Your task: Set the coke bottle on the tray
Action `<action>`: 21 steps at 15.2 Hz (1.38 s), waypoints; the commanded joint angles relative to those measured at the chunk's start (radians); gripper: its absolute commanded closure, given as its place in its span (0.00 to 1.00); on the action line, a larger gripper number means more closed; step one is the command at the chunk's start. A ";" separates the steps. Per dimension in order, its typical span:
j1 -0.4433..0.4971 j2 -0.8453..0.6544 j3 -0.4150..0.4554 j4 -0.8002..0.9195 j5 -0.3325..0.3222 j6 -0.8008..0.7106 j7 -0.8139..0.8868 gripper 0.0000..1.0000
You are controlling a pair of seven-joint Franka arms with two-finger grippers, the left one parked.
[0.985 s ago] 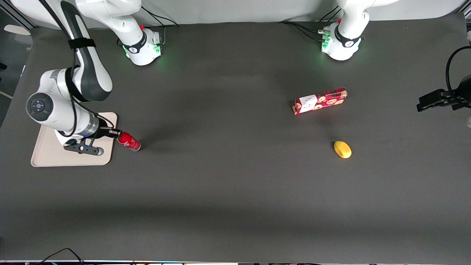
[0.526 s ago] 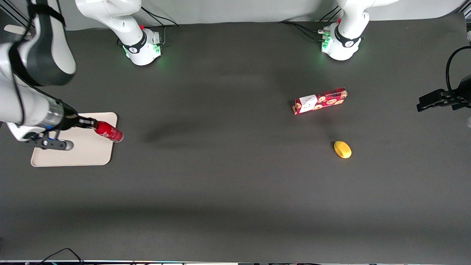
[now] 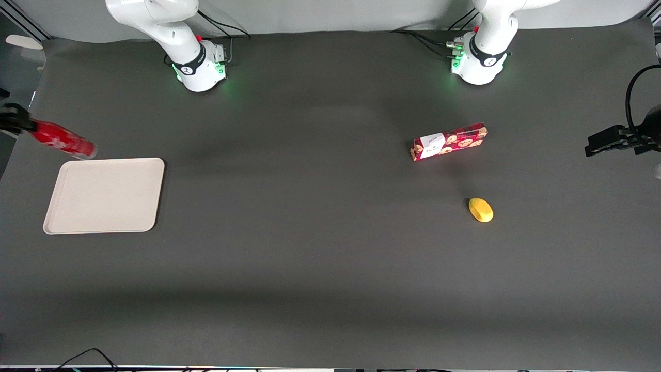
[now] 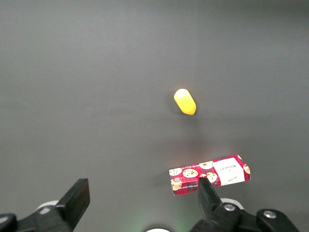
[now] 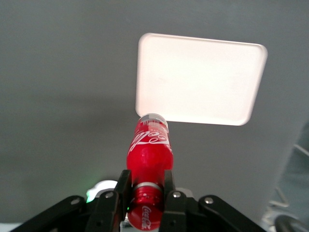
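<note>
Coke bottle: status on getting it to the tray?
Done: the gripper has its fingers clamped on the small slim red coke bottle. In hand: it is held aloft near the working arm's end of the table. Left: the flat beige rectangular tray has nothing on it; lower, release.

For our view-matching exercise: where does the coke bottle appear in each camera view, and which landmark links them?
Front view: coke bottle held aloft in the end effector, by the tray.
Right wrist view: bottle clamped between the end effector fingers.
Left wrist view: not in it.
Shared landmark: the tray.
</note>
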 commanded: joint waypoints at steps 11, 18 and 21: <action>-0.012 0.059 -0.410 -0.370 -0.094 0.603 -0.556 1.00; -0.046 0.278 -0.455 -0.384 0.173 0.753 -0.738 1.00; -0.051 0.289 -0.469 -0.412 0.182 0.783 -0.757 1.00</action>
